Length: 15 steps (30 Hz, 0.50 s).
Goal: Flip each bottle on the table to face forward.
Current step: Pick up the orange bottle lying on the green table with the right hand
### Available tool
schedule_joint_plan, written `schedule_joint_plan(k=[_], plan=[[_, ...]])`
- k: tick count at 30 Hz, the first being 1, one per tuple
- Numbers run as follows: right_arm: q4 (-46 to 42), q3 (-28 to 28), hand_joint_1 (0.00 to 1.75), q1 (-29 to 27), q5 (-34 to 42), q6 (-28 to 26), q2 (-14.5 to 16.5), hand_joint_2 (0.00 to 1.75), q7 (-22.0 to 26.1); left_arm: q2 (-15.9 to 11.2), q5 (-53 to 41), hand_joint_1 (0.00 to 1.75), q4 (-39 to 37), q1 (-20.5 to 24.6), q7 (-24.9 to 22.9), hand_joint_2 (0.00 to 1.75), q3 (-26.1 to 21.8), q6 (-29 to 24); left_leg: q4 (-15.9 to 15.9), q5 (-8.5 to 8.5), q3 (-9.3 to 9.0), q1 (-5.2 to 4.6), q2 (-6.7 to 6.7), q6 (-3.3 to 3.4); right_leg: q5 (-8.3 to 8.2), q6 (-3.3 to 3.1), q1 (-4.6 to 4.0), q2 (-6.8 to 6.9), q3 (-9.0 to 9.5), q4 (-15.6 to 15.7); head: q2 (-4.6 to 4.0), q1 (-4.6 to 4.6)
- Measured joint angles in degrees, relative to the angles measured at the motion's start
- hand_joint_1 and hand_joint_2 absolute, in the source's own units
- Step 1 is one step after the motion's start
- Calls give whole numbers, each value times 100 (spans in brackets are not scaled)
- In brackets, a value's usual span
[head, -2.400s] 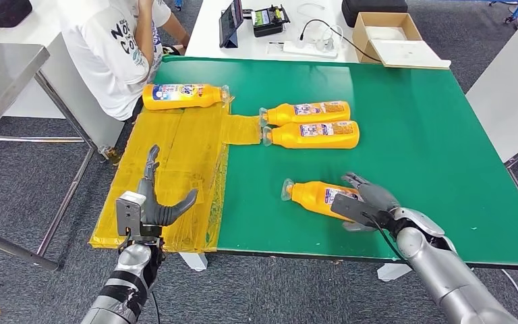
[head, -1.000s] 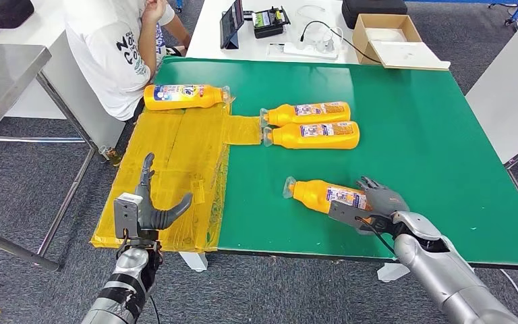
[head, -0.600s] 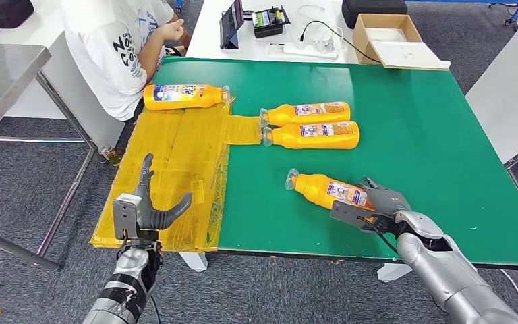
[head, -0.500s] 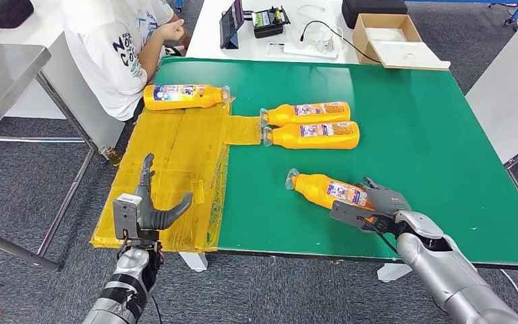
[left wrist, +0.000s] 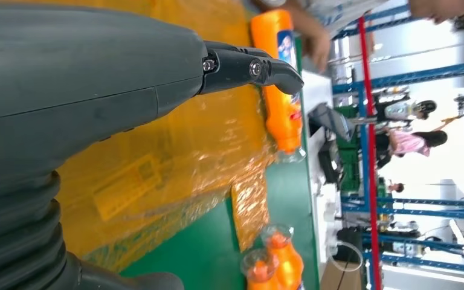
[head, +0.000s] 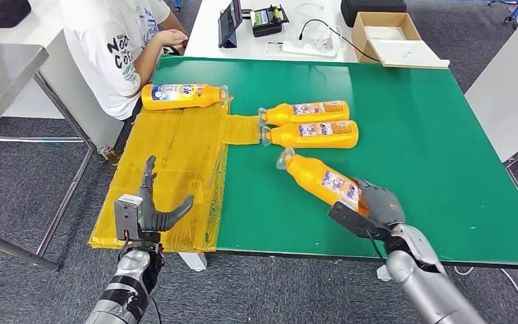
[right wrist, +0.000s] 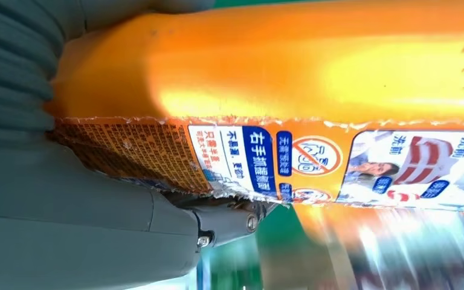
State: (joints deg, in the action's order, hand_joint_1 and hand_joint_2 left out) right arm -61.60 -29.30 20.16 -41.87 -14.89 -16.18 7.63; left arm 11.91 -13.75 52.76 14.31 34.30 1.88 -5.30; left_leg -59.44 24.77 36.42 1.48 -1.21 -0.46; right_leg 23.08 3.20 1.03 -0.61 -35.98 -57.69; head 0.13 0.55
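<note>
My right hand (head: pixel 376 206) grips the orange bottle (head: pixel 317 178) by its base; my wrist view reads its label (right wrist: pixel 314 158). My left hand (head: pixel 150 208) hovers, fingers spread, empty.

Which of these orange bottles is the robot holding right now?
Look at the green table, near its front edge. The held bottle sits in the right hand; unlike the two side-by-side bottles behind it, it slants diagonally.

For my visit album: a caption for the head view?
Robot's right hand grips an orange bottle at its base over the green table.
</note>
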Motion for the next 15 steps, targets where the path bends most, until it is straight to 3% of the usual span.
schedule_joint_plan(k=[3, 7, 12, 15], plan=[[-753, 567, 175, -389, -153, -1180, 586, 175, 486, 57, 193, 0, 181, -97, -135, 175, 80, 171, 0, -1, 8, 7, -1, -2, 3, -3, -5, 2, -14, 0, 0, 0], [-1555, 1167, 175, -742, -607, -2052, 1159, 175, 1058, 98, 579, 0, 399, -156, -305, 175, 268, 496, 0, -1, 18, 9, -9, -3, 5, -4, -5, 11, -16, 0, 0, -3], [-2218, 2146, 175, -1137, -990, -2319, 1971, 175, 2268, 113, 1179, 0, 742, -220, -573, 175, 694, 1064, 0, 1, 19, 2, -4, -2, 4, -3, 0, 9, -17, 4, 0, -2], [-2351, 2516, 175, -1225, -525, -2320, 2274, 175, 2489, 107, 1359, 0, 933, -245, -677, 175, 933, 1218, 0, 1, 19, 2, -5, -2, 4, -3, 0, 11, -16, 4, 0, -2]])
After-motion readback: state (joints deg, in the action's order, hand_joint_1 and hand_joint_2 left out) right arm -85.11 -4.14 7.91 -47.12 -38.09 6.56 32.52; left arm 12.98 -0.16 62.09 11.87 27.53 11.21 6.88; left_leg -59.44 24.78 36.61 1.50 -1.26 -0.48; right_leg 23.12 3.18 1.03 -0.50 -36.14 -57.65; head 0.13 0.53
